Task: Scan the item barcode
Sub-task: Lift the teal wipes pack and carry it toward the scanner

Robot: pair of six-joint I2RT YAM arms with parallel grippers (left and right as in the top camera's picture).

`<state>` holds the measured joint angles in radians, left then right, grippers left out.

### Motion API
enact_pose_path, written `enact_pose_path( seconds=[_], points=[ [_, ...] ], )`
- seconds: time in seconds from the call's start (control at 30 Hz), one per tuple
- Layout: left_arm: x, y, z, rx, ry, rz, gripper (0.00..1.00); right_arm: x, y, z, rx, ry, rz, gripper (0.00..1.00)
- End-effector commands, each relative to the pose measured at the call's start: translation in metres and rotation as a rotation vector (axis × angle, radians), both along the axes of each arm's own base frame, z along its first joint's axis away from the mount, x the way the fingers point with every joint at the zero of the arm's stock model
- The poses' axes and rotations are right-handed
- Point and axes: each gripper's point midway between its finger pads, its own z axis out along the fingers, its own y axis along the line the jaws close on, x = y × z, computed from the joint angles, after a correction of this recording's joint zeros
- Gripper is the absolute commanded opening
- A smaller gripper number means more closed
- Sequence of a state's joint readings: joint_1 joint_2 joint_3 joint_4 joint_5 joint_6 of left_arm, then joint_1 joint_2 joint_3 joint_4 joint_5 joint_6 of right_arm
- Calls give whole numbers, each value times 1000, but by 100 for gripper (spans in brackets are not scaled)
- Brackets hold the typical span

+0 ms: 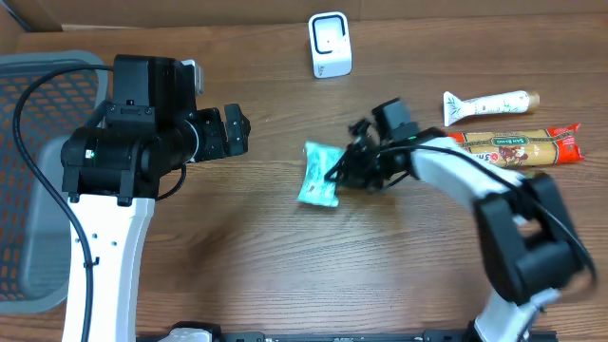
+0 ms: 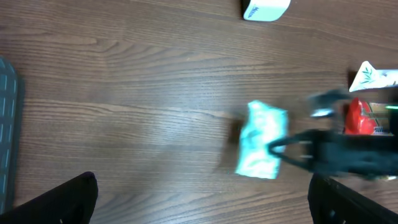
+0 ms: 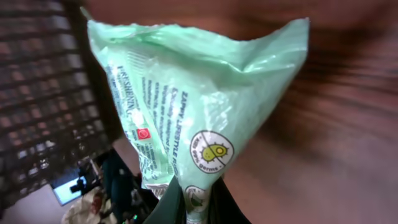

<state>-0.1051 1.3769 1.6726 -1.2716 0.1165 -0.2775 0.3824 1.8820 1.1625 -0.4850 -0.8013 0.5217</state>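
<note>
A pale green wipes packet (image 1: 319,175) is held just above the middle of the wooden table. My right gripper (image 1: 344,171) is shut on its right end. In the right wrist view the packet (image 3: 193,106) fills the frame, its lower end pinched between the dark fingers of the right gripper (image 3: 189,208). A white scanner (image 1: 330,45) stands upright at the back of the table. My left gripper (image 1: 233,128) hovers left of the packet, open and holding nothing. In the left wrist view the left gripper (image 2: 202,205) stands wide apart, with the packet (image 2: 262,140) beyond it.
A grey mesh basket (image 1: 28,171) stands at the left edge. A white toothpaste tube (image 1: 489,104) and a red-and-tan snack packet (image 1: 518,145) lie at the right, just behind the right arm.
</note>
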Motion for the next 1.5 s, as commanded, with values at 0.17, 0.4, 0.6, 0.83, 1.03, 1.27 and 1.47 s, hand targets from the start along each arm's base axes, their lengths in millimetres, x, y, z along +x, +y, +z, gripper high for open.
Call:
enact_pose_path(
  seconds=[0.17, 0.4, 0.6, 0.83, 1.03, 1.27, 1.47],
  points=[
    [1, -2, -1, 5, 2, -22, 100, 1, -47, 163, -43, -444, -153, 4],
    [1, -2, -1, 5, 2, -22, 100, -3, -89, 223, -203, -584, -316, 4],
    [1, -2, -1, 5, 2, -22, 99, -3, -95, 227, -231, -589, -333, 4],
    [1, -2, -1, 5, 2, -21, 100, 15, -113, 250, -341, -628, -412, 4],
    [1, -2, -1, 5, 2, -21, 100, 60, -120, 295, -530, -718, -406, 4],
    [1, -2, -1, 5, 2, -22, 100, 138, -121, 283, -913, -887, -458, 4],
    [1, -2, -1, 5, 2, -22, 100, 194, -115, 257, -1309, -1045, -466, 4]
  ],
)
